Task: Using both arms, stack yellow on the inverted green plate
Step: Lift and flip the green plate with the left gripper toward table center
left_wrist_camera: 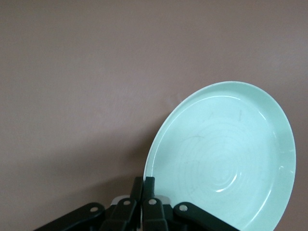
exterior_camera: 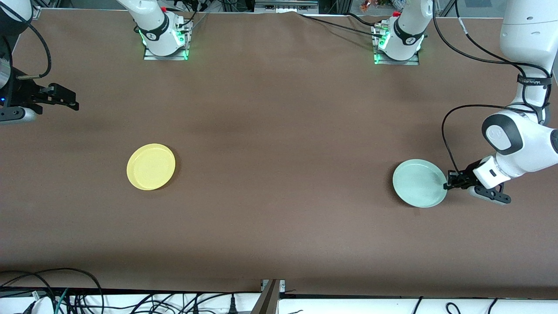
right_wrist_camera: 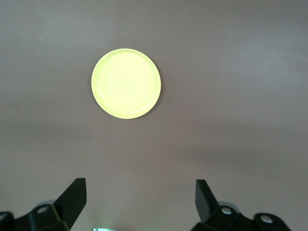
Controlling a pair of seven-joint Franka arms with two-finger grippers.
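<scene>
The green plate [exterior_camera: 418, 183], toward the left arm's end of the table [exterior_camera: 279, 131], is pinched at its rim by the closed fingers of the left gripper [exterior_camera: 449, 182] and is tilted. The yellow plate [exterior_camera: 151, 166] lies flat toward the right arm's end. The right gripper [exterior_camera: 72, 101], fingers spread wide, is held above the table edge.

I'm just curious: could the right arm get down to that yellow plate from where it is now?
Probably yes. The right pincer waits open, up in the air, and the yellow plate lies alone on bare table with nothing around it.
</scene>
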